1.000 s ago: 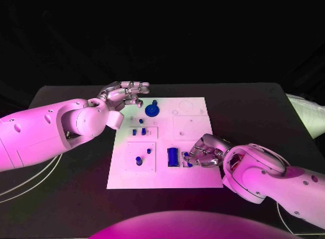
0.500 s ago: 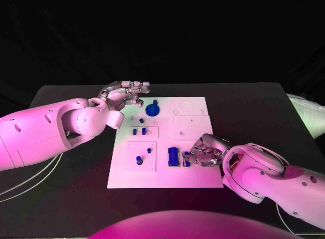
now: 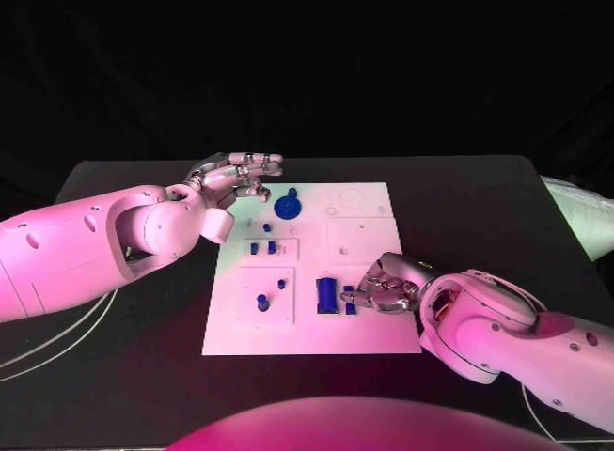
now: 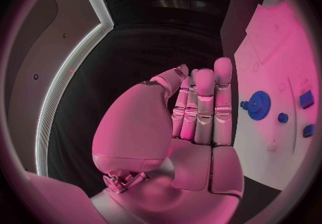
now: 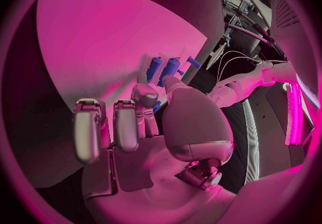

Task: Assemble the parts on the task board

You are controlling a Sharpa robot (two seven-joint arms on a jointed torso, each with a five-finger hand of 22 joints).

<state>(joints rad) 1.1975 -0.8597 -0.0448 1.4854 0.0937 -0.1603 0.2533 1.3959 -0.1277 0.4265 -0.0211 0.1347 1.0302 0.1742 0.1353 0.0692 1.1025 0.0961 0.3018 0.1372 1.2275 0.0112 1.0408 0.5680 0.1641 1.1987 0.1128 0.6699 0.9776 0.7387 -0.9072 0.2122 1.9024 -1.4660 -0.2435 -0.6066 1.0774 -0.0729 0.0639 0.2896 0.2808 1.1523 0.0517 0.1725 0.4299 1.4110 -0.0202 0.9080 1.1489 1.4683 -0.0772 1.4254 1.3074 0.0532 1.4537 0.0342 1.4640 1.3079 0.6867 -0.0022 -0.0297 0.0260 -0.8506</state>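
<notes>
Left hand (image 3: pixel 236 178) empty, fingers extended, right hand (image 3: pixel 382 287) curled on task board (image 3: pixel 368 329), grip unclear

The left hand (image 4: pixel 195 122), fingers straight and together, holds nothing beside the task board (image 4: pixel 271 74) with its blue gear (image 4: pixel 257 105).

two bulky white arms, smooth rounded shells with small dark screw holes, left arm (image 3: pixel 76 249), right arm (image 3: pixel 524 334). each ends in a silver segmented metal hand: left hand (image 3: pixel 235 178), right hand (image 3: pixel 384 285). thin pale cables (image 3: pixel 42 352) trail beside the left arm.
</notes>
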